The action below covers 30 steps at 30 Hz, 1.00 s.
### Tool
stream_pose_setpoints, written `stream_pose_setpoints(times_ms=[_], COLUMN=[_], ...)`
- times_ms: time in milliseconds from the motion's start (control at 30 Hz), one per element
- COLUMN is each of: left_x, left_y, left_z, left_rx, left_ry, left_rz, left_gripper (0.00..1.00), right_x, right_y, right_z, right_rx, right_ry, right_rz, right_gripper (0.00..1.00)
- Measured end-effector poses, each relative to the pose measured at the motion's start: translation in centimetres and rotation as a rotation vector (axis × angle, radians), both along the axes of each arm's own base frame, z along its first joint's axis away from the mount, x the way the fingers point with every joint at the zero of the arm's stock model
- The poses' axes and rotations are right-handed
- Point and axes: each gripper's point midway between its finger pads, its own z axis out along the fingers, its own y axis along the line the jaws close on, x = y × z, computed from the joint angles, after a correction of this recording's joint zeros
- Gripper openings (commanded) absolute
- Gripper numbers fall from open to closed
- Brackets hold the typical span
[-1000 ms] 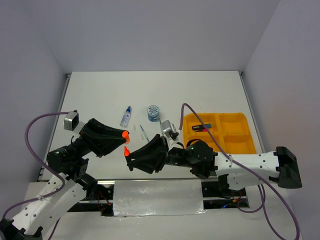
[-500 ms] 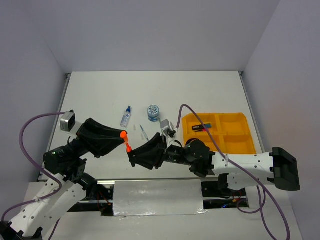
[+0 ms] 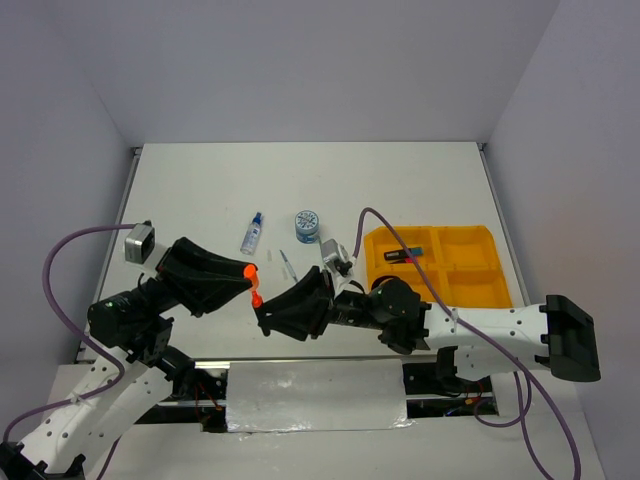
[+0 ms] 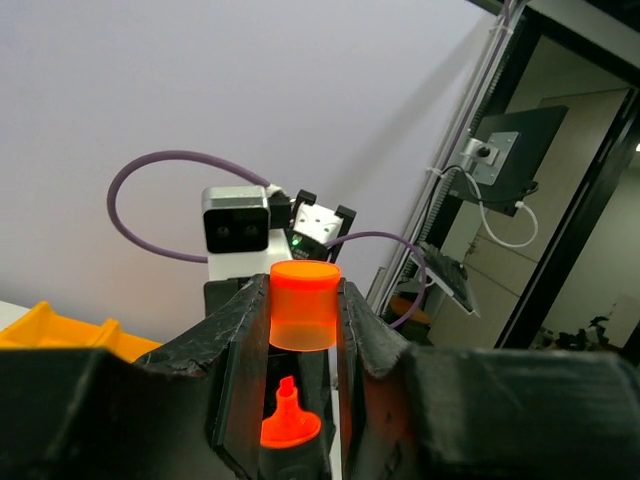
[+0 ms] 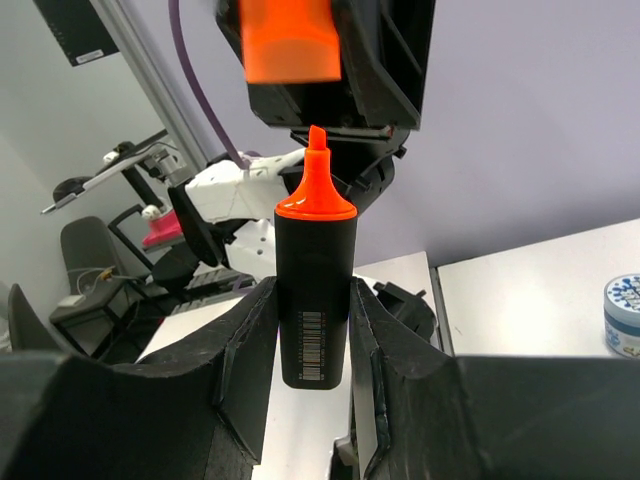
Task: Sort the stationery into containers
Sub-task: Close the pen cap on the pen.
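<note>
My left gripper (image 3: 246,271) is shut on a loose orange cap (image 3: 250,269), which sits between its fingertips (image 4: 304,305). My right gripper (image 3: 263,304) is shut on a black highlighter (image 5: 315,290) held upright, its bare orange tip (image 3: 256,296) pointing at the cap. The tip (image 4: 289,418) stands just short of the cap (image 5: 290,45), apart from it. Both grippers meet above the table's near edge, left of the orange-yellow tray (image 3: 440,230). Two black highlighters lie in the tray's far left compartment.
A blue-capped clear bottle (image 3: 252,232), a round blue-white pot (image 3: 308,225) and a thin pen (image 3: 288,265) lie on the white table beyond the grippers. The pot (image 5: 622,315) also shows in the right wrist view. Purple cables arc over both arms.
The right gripper has brought the highlighter's tip a little closer to the cap. The left gripper has shifted only slightly. Both grips are unchanged.
</note>
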Motion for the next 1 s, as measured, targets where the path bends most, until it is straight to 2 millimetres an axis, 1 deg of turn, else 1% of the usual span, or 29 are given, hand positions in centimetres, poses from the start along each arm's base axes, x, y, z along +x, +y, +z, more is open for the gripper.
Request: stream_pose_setpoints(times_ms=[100,300,433,633,867,1000], left_x=[0.1,0.2,0.1,0.2,0.2,0.1], left_y=[-0.1,-0.2,-0.2,-0.1,0.1,0.3], left_z=[-0.2,-0.7,-0.7,-0.5,-0.1,-0.2], left_rx=[0.012,0.031,0.032,0.025,0.006,0.013], left_ry=[-0.004,-0.007,-0.010,-0.013,-0.032,-0.059], left_rz=[0.007,0.017,0.014,0.023,0.039,0.063], left_gripper=[0.25,0.25,0.25,0.26,0.28,0.28], right_x=[0.0,0.2,0.9,1.7,0.9,0.5], right_y=[0.0,0.1,0.1,0.0,0.6,0.5], right_z=[0.6,1.0,1.6,1.7,2.5,2.5], right_rx=[0.009,0.006,0.006,-0.017,-0.035,-0.036], right_ry=[-0.007,-0.022,-0.031,-0.050,-0.076,-0.074], right_rz=[-0.001,-0.011,-0.025,-0.012,0.059,0.083], right_gripper=[0.00,0.00,0.00,0.00,0.00,0.00])
